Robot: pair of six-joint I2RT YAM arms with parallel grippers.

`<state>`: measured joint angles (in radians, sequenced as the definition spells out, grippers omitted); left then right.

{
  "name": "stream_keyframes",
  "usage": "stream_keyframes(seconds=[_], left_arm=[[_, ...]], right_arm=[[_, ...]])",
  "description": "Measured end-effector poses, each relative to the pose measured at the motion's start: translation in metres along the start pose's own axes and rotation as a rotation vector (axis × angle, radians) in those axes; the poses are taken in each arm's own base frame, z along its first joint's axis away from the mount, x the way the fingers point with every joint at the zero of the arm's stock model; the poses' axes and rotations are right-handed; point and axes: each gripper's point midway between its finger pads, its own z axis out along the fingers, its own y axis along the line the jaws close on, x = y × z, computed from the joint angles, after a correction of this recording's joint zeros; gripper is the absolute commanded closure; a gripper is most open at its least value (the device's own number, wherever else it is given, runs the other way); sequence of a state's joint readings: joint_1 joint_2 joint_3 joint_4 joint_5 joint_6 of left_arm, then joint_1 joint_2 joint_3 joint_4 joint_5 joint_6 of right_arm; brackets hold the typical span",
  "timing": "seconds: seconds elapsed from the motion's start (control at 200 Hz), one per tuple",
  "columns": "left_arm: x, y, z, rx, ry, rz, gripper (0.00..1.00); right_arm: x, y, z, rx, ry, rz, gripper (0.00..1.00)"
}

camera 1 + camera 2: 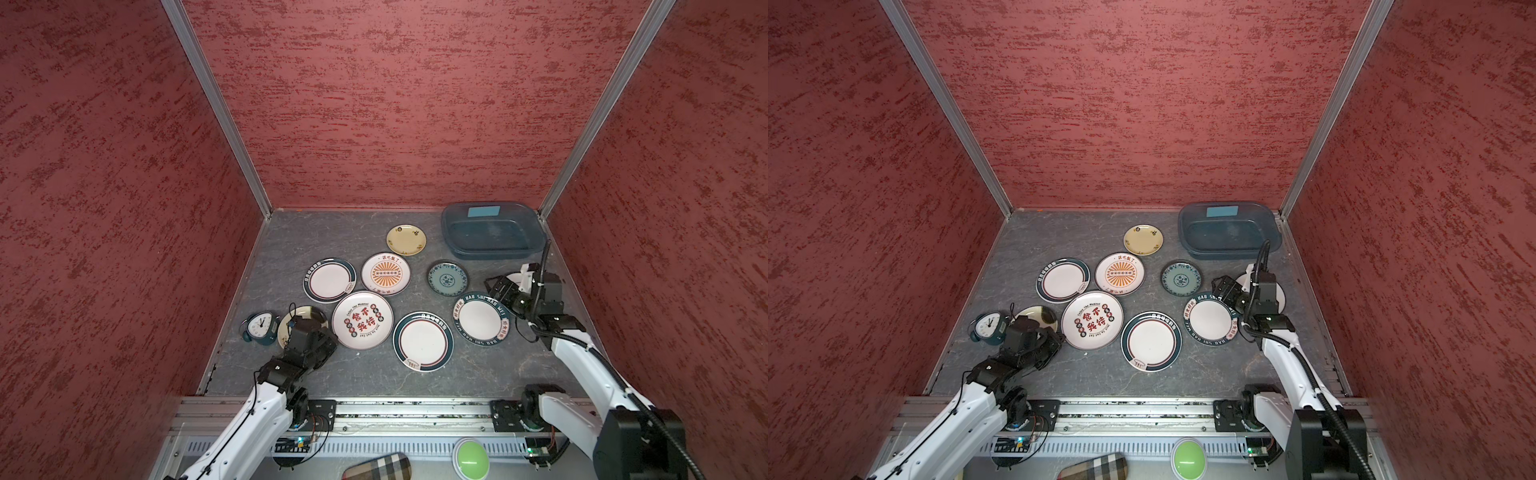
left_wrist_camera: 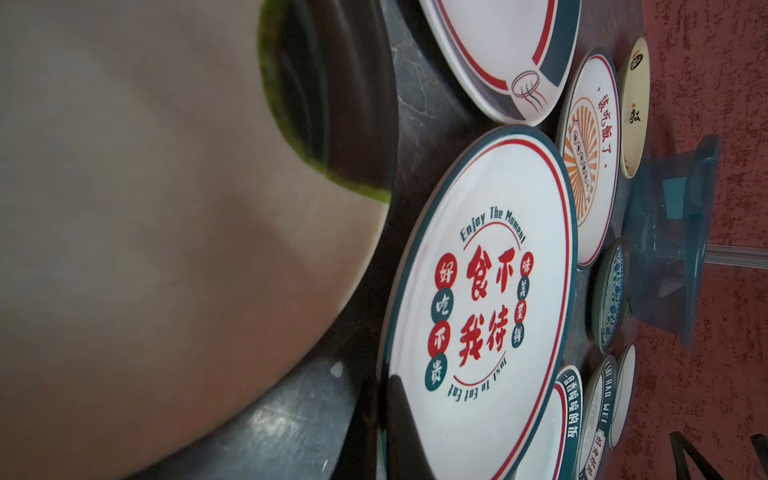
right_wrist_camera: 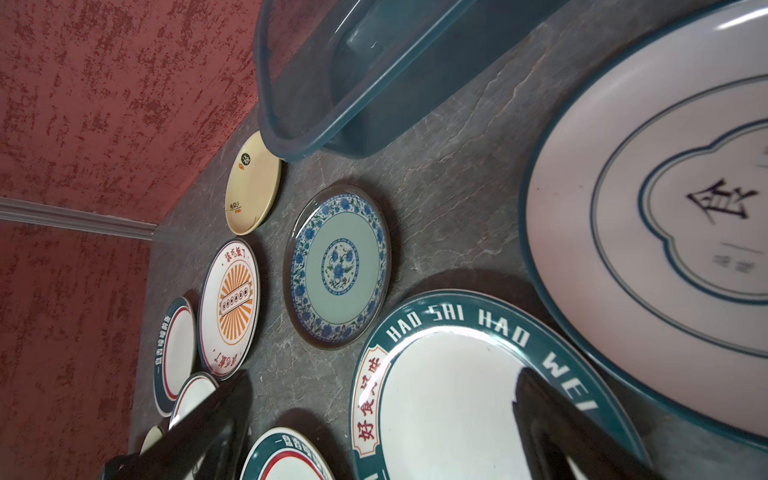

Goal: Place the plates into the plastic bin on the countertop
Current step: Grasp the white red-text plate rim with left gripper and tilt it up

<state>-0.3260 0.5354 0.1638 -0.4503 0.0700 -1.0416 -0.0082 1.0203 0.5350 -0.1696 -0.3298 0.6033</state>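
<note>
Bench (image 1: 286, 249) from above, left to right. At the near left an alarm clock (image 1: 259, 328) stands just beside a cream plate (image 1: 291, 322). The left hand (image 1: 328, 338) is fully closed at the red-character plate's left rim (whether it pinches the rim cannot be told). Mid-bench lie a teal-rimmed plate (image 1: 329, 280), the red-character plate (image 1: 362, 320), the sunburst plate (image 1: 385, 273), a yellow plate (image 1: 406, 240) farther back, and a second teal-rimmed plate (image 1: 423, 340) nearest. To their right lie the small teal patterned plate (image 1: 447, 278) and the lettered plate (image 1: 478, 318). The right hand (image 1: 494, 289) hovers over the latter's far edge, spread wide and holding nothing. A quatrefoil plate (image 3: 665, 208) lies beneath its arm. The plastic bin (image 1: 490, 235) stands in the far right corner, with all plates outside it.
</note>
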Motion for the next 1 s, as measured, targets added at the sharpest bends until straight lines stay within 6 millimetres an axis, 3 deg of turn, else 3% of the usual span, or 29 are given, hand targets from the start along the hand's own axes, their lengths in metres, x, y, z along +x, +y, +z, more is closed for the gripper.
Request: stream_keyframes(seconds=[0.772, 0.997], left_arm=[[-0.017, -0.045, -0.026, 0.104, -0.034, 0.015, 1.00], [-0.015, -0.054, -0.029, 0.148, -0.022, 0.007, 1.00]], right_arm=[[0.016, 0.068, 0.002, -0.273, 0.149, -0.008, 0.01], [0.015, 0.078, 0.001, -0.305, 0.147, -0.017, 0.01]])
